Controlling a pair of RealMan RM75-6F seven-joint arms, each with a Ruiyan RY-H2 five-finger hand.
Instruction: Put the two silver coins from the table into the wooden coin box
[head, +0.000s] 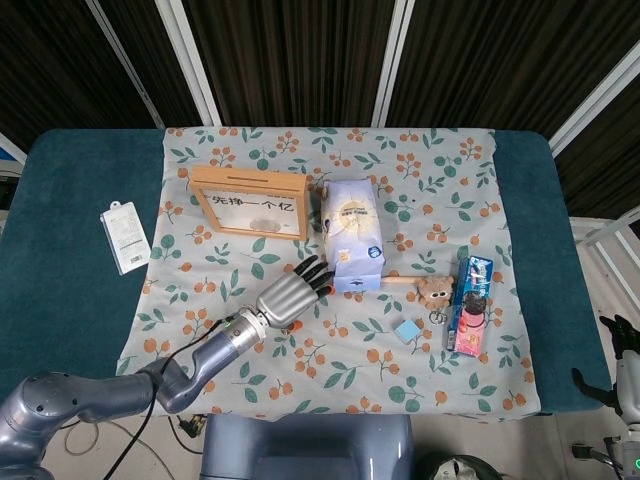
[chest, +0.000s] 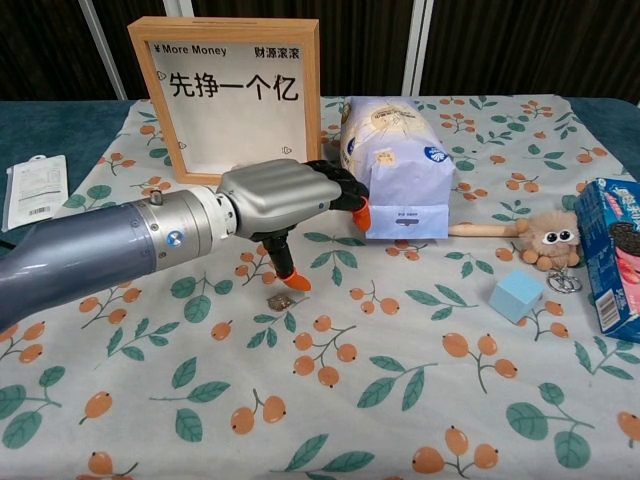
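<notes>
The wooden coin box (head: 250, 203) (chest: 230, 95) stands upright at the back left of the flowered cloth. One silver coin (chest: 280, 300) lies flat on the cloth in front of it. My left hand (head: 293, 293) (chest: 290, 200) hovers over the coin, fingers stretched towards the blue-white bag and nothing in its grasp. Its orange thumb tip (chest: 297, 282) hangs just above and beside the coin. I cannot make out a second loose coin. My right hand (head: 622, 362) shows only at the lower right edge of the head view, off the table and holding nothing.
A blue-white bag (head: 352, 235) (chest: 395, 165) stands right of the box, close to my left fingertips. Further right are a plush toy on a stick (chest: 548, 238), a light blue cube (chest: 517, 295) and a cookie box (chest: 612, 255). A white packet (head: 125, 237) lies at the left.
</notes>
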